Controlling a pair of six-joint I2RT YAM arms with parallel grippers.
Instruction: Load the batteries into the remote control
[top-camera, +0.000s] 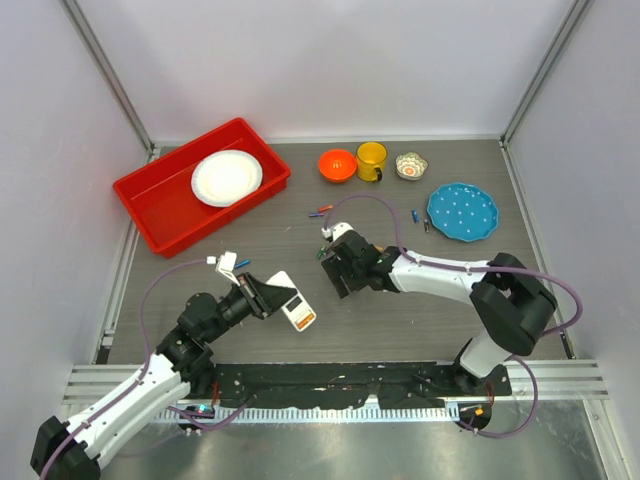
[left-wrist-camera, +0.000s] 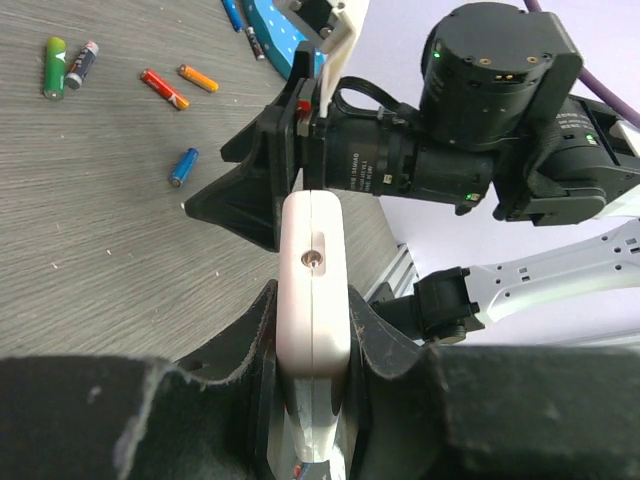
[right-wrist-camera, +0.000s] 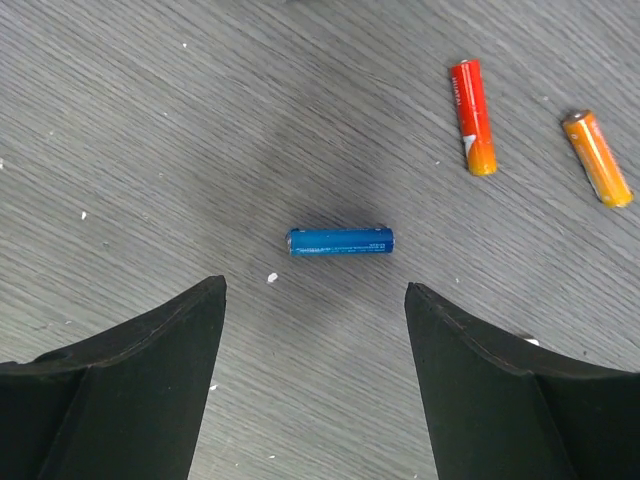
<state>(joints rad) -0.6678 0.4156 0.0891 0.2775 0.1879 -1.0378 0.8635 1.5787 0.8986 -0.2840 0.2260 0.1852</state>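
My left gripper (top-camera: 268, 297) is shut on the white remote control (top-camera: 298, 312). In the left wrist view it shows edge-on (left-wrist-camera: 313, 270), clamped between the two pads. My right gripper (right-wrist-camera: 315, 290) is open and hovers just above the table, with a blue battery (right-wrist-camera: 340, 241) lying flat a little beyond its fingertips. A red battery (right-wrist-camera: 472, 115) and an orange one (right-wrist-camera: 597, 157) lie farther off. In the top view the right gripper (top-camera: 335, 265) is just right of the remote. More batteries lie near the blue plate (top-camera: 415, 215) and, green and dark, farther away (left-wrist-camera: 53, 65).
A red bin (top-camera: 160, 215) holding a white plate (top-camera: 227, 177) stands at the back left. An orange bowl (top-camera: 338, 164), a yellow mug (top-camera: 372, 160), a small patterned bowl (top-camera: 411, 165) and a blue plate (top-camera: 462, 211) stand along the back right.
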